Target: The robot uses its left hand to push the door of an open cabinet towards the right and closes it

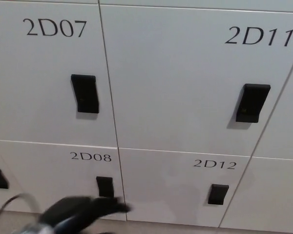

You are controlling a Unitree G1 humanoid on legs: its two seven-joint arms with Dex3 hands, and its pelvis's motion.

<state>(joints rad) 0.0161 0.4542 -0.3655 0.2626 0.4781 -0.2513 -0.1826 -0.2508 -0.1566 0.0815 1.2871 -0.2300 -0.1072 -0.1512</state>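
The white cabinet door marked 2D11 (185, 83) fills the upper middle of the head view. It lies flush with the doors around it, and its black handle (253, 102) is near its right edge. My left hand (80, 212) shows as a dark, motion-blurred shape at the bottom left. It is low in front of door 2D08 (49, 175), well below and left of door 2D11, and touches nothing that I can see. A grey cable loop (12, 202) curves up beside it. My right hand does not show.
Door 2D07 (39, 73) with a black handle (85, 93) is at the upper left. Door 2D12 (180, 187) with a small handle (218, 194) is at the lower middle. Another door's edge (288, 122) runs down the right side. A strip of floor (185, 228) shows along the bottom.
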